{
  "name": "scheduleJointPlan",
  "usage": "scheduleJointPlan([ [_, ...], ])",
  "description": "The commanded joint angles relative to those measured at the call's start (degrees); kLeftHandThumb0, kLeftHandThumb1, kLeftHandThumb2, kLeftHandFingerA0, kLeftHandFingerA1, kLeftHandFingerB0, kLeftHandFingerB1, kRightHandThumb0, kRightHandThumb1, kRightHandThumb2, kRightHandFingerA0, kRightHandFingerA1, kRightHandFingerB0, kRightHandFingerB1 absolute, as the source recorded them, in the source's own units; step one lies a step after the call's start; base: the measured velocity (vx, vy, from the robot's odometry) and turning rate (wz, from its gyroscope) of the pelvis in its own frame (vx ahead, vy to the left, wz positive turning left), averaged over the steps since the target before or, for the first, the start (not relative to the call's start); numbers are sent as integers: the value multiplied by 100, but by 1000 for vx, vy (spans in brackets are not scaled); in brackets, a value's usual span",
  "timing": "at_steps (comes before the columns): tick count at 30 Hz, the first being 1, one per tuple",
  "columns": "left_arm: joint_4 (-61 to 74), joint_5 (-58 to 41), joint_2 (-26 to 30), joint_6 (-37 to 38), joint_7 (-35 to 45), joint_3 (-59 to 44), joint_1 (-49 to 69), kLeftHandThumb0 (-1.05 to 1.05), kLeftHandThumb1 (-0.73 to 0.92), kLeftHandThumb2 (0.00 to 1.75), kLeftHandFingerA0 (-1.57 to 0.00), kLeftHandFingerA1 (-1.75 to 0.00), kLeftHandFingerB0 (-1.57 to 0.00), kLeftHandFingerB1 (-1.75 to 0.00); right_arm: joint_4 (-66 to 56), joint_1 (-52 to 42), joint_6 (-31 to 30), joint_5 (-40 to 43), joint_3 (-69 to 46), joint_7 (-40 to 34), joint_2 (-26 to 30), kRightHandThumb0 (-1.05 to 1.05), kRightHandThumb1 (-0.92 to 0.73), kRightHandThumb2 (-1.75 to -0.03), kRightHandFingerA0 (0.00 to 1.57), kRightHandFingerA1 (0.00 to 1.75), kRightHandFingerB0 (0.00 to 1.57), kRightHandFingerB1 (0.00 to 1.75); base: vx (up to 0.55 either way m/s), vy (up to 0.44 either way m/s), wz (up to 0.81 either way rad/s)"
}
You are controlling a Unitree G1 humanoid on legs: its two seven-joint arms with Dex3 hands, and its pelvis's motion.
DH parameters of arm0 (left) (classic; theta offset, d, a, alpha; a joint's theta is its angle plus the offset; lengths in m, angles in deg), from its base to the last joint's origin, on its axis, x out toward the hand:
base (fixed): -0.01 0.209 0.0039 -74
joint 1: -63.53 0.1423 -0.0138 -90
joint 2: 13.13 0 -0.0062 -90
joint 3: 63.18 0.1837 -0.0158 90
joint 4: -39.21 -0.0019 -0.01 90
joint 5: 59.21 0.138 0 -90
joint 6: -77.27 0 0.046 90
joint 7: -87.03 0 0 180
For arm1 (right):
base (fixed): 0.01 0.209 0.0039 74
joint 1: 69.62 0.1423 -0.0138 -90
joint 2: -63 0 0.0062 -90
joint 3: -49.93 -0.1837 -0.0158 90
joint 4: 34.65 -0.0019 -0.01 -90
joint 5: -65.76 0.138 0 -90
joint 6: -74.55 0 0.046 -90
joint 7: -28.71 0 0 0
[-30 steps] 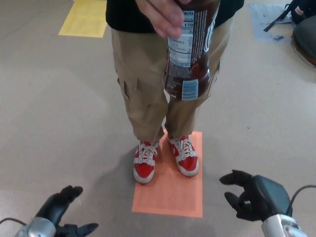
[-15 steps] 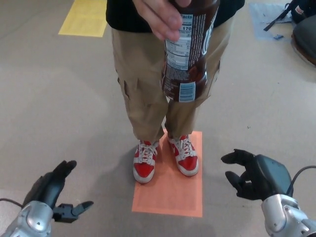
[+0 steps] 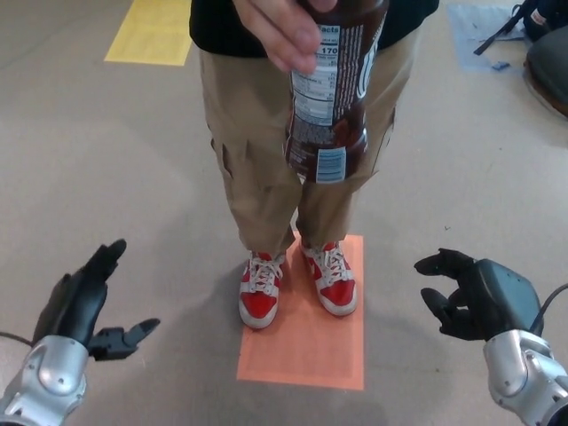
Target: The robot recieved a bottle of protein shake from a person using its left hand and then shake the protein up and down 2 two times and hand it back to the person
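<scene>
A brown protein shake bottle [image 3: 333, 98] with a white nutrition label hangs at the top centre, held by a person's hand [image 3: 286, 31] around its upper part. Its top is cut off by the picture's edge. My left hand [image 3: 82, 302] is low at the left, open, fingers spread and thumb out, well below and left of the bottle. My right hand [image 3: 475, 295] is low at the right, open with its fingers loosely curled, holding nothing. Neither hand touches the bottle.
The person stands facing me in tan trousers and red-and-white shoes [image 3: 297, 284] on an orange floor patch [image 3: 306, 333]. A yellow patch [image 3: 155, 31] lies at the far left, dark bags [image 3: 546, 35] at the far right.
Both my hands have risen and moved outward, the left opening wider. The person has shifted the bottle slightly left.
</scene>
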State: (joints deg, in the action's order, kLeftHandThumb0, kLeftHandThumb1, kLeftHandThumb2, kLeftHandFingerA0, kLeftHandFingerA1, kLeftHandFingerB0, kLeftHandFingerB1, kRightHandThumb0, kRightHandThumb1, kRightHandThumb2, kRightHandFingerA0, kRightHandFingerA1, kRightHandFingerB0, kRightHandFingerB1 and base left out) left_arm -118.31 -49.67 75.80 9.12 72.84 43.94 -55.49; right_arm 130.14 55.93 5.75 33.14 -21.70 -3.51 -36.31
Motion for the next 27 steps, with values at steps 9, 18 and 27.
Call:
scheduleJointPlan([
  [9,-345,694,70,653,-473,5,-172,-25,57,60,-30,-36,-4,-19,145,367,-654,-5,152,674,38,-53,-81,-64,48,46,29,33,0,0,0],
  [18,-372,910,96,598,-506,17,-210,-25,58,59,-29,-35,-4,-19,157,512,-846,-113,385,1097,70,-56,-84,-65,34,41,14,27,0,0,0],
  [27,-391,1170,168,637,-660,99,-220,-26,58,60,-28,-36,-5,-19,160,656,-1046,-292,784,1128,86,-56,-79,-69,36,42,13,27,0,0,0],
])
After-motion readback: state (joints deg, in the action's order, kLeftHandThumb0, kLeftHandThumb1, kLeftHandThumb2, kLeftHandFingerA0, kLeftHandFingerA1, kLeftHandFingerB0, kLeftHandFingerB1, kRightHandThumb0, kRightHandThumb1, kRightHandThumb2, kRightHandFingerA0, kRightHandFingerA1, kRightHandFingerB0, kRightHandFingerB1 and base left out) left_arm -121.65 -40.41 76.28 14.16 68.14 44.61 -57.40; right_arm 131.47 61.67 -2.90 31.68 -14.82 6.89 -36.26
